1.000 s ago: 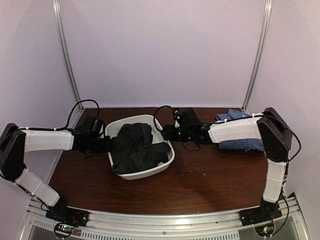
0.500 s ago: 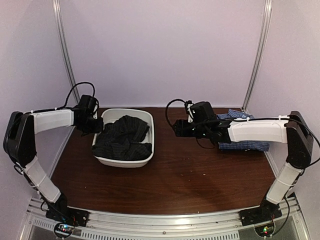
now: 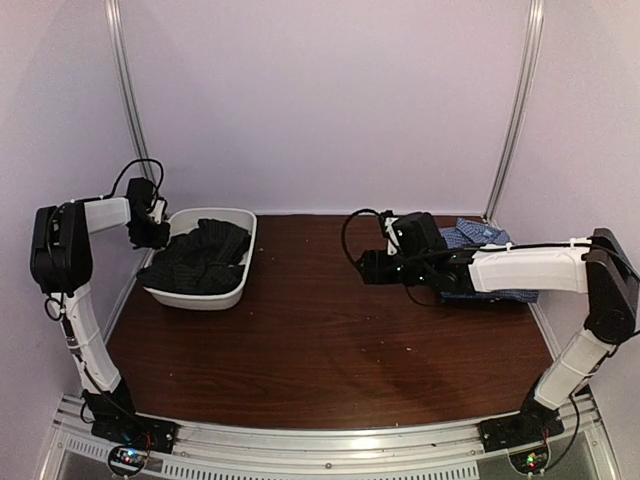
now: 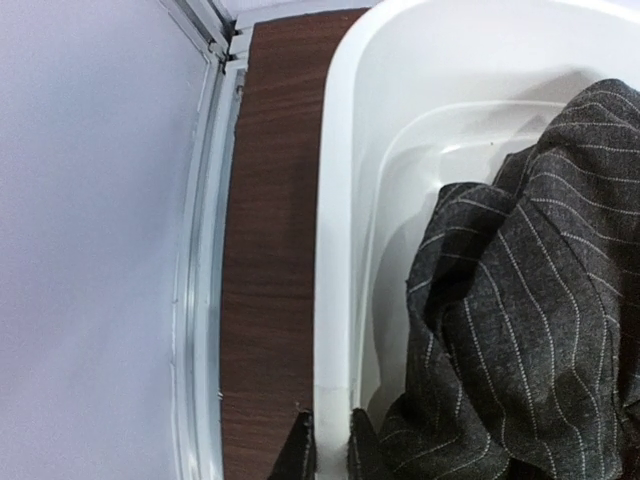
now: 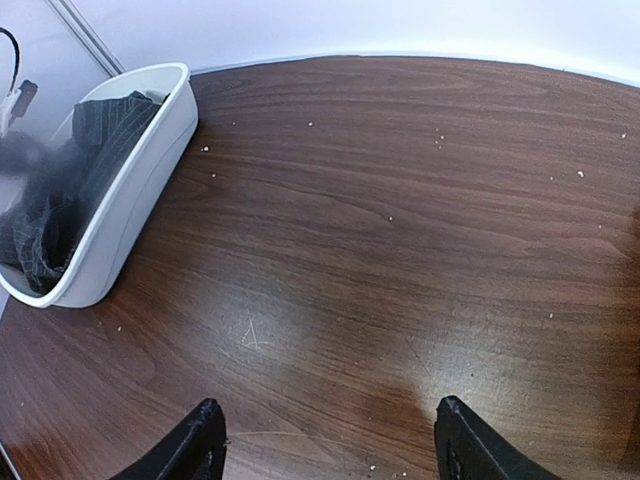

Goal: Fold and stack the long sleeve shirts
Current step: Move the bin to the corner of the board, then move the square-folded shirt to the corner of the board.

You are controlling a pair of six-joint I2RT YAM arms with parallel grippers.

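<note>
Left gripper (image 4: 330, 455) is clamped on the tub (image 4: 335, 250) rim, I think to pull it aside with the black shirt (image 4: 520, 300) bunched inside, while my right gripper (image 5: 325, 440) hangs open over the table (image 5: 400, 200) by the checked shirt (image 3: 468, 231).

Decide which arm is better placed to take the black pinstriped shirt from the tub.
Probably left: the left hand pinches the tub rim beside the black shirt, though it must release first. The right hand stands open across the table.
</note>
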